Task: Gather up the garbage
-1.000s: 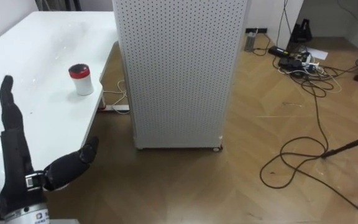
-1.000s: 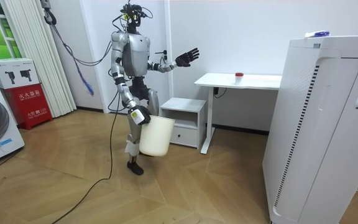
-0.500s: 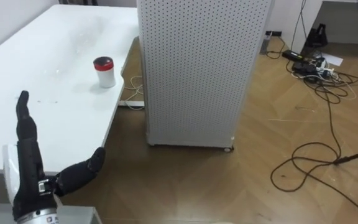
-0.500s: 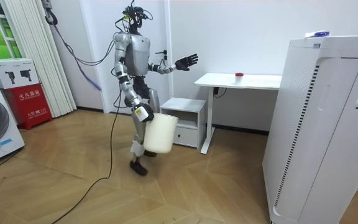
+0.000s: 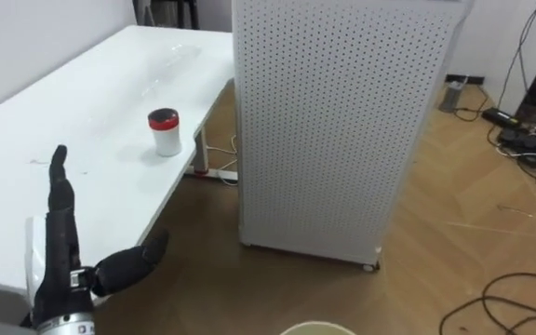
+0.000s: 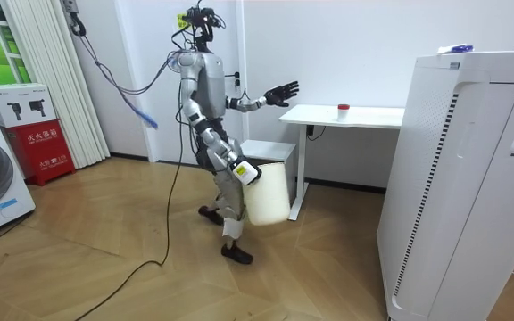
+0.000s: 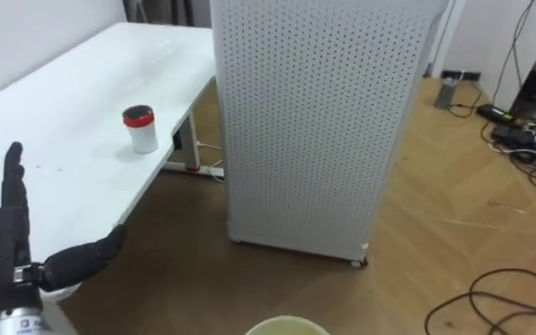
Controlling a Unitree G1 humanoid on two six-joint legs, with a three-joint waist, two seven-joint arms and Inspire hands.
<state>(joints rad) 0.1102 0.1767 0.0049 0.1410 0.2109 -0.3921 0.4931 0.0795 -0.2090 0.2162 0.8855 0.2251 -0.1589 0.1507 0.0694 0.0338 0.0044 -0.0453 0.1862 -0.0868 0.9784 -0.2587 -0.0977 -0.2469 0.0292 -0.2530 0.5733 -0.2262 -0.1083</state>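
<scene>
Silver-grey torso, dark joints; black-fingered left hand (image 5: 63,265), silver wrist cuff.

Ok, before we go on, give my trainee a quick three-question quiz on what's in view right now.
1. True or false: the left hand is closed round the red-lidded cup.
2. The red-lidded cup stands on: A) the white table; B) the floor; C) the top of the perforated cabinet.
3. In the room view, what hangs at the robot's right hand?
Key: 1 false, the hand is open and apart from the cup. 2 A. 3 the white bin.
</scene>
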